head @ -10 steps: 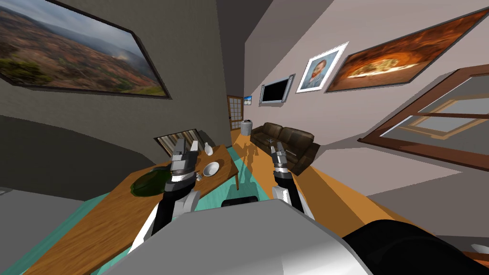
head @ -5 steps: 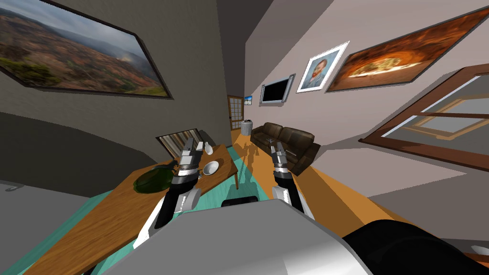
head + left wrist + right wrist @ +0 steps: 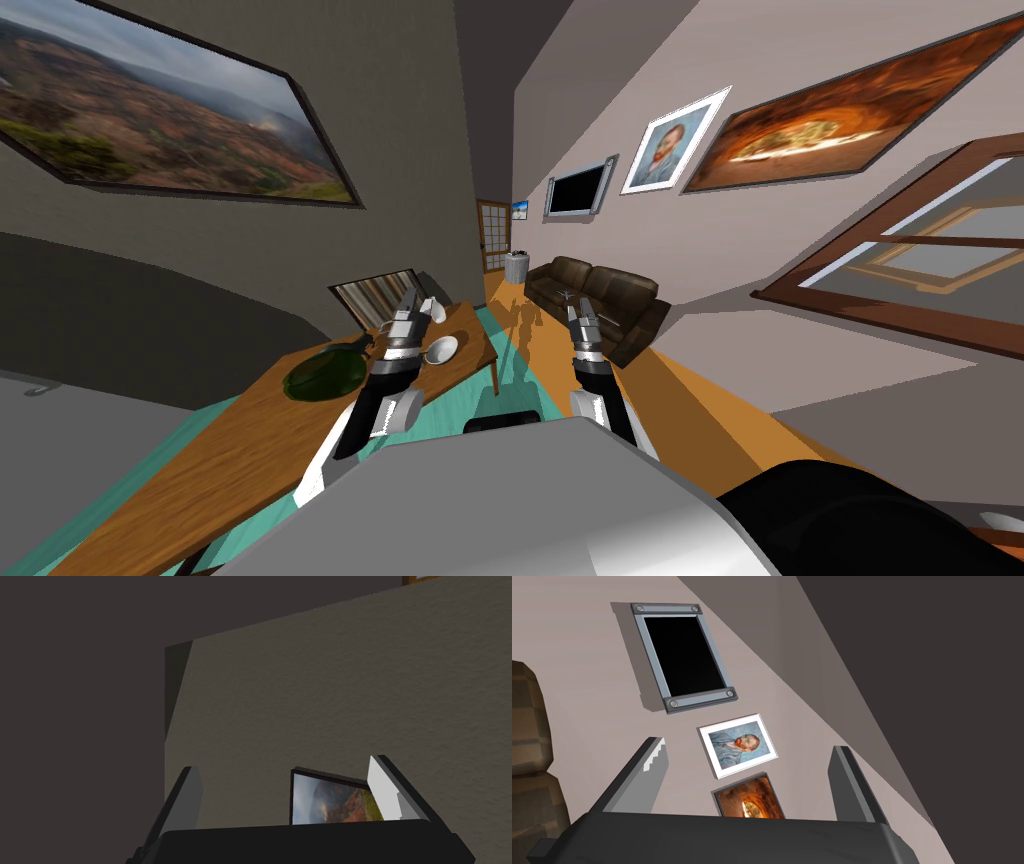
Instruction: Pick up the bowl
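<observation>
While the left gripper (image 3: 411, 300) hangs above the far end of the wooden table (image 3: 230, 450) with its jaws spread wide, the white bowl (image 3: 441, 349) sits on the tabletop just beside that arm's wrist, on the side towards the right arm. A small white vase (image 3: 437, 311) stands beyond the bowl near the table's far edge, and a dark green dish (image 3: 325, 373) lies on the arm's other side. The right gripper (image 3: 579, 314) is raised off to the table's side, well apart from the bowl, its jaws likewise spread.
</observation>
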Robot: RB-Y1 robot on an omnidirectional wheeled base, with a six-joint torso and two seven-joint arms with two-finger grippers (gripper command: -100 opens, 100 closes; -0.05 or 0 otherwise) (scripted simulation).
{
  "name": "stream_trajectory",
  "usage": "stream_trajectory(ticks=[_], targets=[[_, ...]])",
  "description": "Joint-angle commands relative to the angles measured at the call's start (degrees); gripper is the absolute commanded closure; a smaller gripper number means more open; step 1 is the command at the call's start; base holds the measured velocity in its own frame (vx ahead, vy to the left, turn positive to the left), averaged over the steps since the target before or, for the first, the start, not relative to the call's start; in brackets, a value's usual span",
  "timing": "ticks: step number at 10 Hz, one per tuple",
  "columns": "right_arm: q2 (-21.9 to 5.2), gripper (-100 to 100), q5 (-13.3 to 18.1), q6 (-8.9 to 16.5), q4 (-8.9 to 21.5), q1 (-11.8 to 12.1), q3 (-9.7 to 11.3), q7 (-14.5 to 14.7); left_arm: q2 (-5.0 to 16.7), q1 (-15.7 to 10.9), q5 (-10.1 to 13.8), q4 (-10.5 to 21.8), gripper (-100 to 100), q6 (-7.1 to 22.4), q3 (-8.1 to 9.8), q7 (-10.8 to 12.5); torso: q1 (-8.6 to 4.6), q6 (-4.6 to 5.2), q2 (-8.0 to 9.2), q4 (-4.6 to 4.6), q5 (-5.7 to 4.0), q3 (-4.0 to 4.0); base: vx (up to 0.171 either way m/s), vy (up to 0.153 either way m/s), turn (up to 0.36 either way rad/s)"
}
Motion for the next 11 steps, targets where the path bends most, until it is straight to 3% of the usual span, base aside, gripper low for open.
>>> stream_trajectory(ticks=[1, 6, 11], targets=[[0.0, 0, 0.0, 0.0, 0.0, 0.0, 0.0, 0.0, 0.3, -1.0, 0.9, 0.6, -100, 2.9, -0.01, 0.2, 0.00, 0.00, 0.00, 0.00, 0.00, 0.00, -0.020, -0.020, 0.006], [0.0, 0, 0.0, 0.0, 0.0, 0.0, 0.0, 0.0, 0.6, -3.4, 2.6, 2.7, -100, 10.6, 0.07, 0.4, 0.01, 0.00, 0.00, 0.00, 0.00, 0.00, -0.019, -0.012, -0.002], [0.0, 0, 0.0, 0.0, 0.0, 0.0, 0.0, 0.0, 1.0, -7.6, 5.3, 6.9, -100, 18.8, 0.43, 0.9, 0.05, 0.00, 0.00, 0.00, 0.01, 0.00, -0.024, -0.003, -0.018]])
